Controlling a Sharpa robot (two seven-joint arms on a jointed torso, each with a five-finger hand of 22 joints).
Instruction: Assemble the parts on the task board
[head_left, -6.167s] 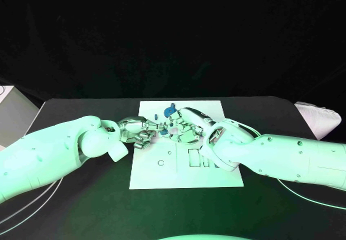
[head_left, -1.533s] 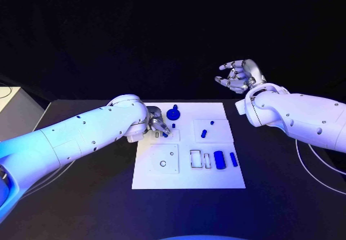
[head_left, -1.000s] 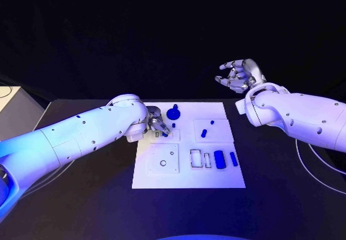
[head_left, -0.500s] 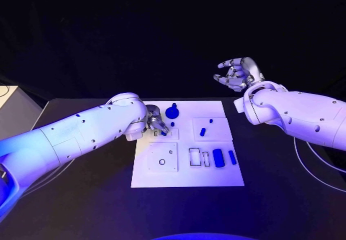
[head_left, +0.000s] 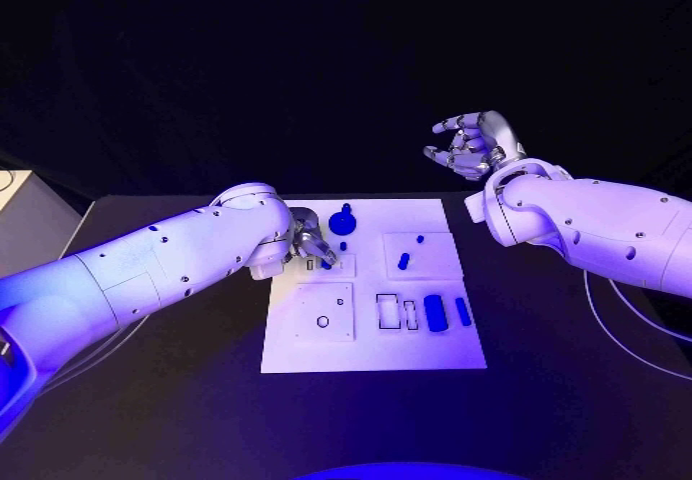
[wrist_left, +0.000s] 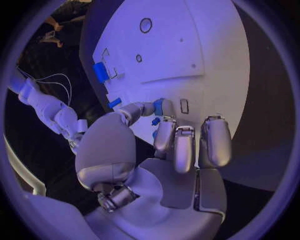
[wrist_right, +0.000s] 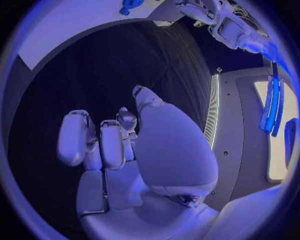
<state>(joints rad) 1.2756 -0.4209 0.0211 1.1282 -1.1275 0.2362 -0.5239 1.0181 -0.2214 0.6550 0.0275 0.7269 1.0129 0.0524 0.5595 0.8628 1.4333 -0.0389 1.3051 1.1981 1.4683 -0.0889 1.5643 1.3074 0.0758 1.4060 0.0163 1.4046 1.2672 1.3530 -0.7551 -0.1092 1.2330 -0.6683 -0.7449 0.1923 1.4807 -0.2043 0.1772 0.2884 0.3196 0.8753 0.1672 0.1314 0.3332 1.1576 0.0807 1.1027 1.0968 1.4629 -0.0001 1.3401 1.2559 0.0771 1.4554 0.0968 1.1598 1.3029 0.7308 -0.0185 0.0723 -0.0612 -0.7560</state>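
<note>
While my left robot hand (head_left: 309, 247) works low over the upper left of the white board (head_left: 368, 350), I judge a seating step is under way. Its fingers curl down around a small blue part (wrist_left: 159, 106), pinched at the tips just above the board surface. My right robot hand (head_left: 469, 145) is raised well clear beyond the table (head_left: 577, 400), fingers loosely curled, holding nothing. Next, the left must lower the part squarely into its slot. Other blue parts (head_left: 436, 312) lie on the board's right side.

Black table (head_left: 173, 370) carries the white task board (head_left: 368, 350), lying flat at its middle
</note>
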